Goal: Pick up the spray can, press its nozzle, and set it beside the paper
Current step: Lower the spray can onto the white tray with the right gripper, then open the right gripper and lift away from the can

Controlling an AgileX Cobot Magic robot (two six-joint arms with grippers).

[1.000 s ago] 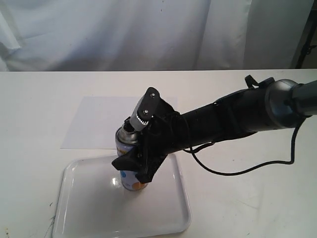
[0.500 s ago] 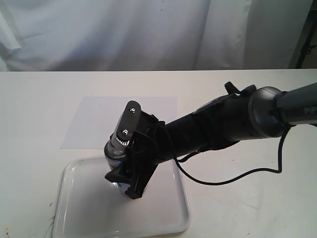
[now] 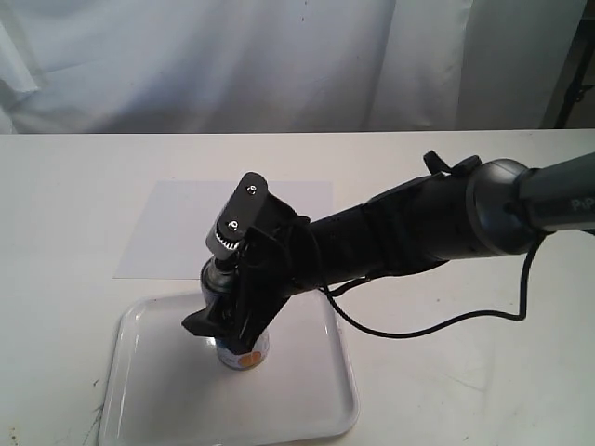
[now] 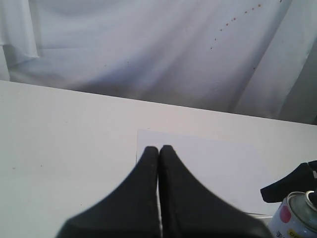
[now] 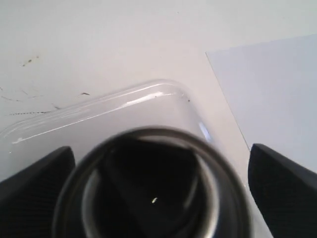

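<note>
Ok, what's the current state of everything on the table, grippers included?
spray can, upright on the tray, not gripped.
nozzle, uncovered, nothing pressing it.
right gripper, open around the spray can.
left gripper, shut, empty.
paper, flat, bare.
tray, lying flat, only the can over it.

The right arm reaches in low, the right pincer tilted down, its fingers open around the spray can. The left pincer hangs, fingers pressed together.
</note>
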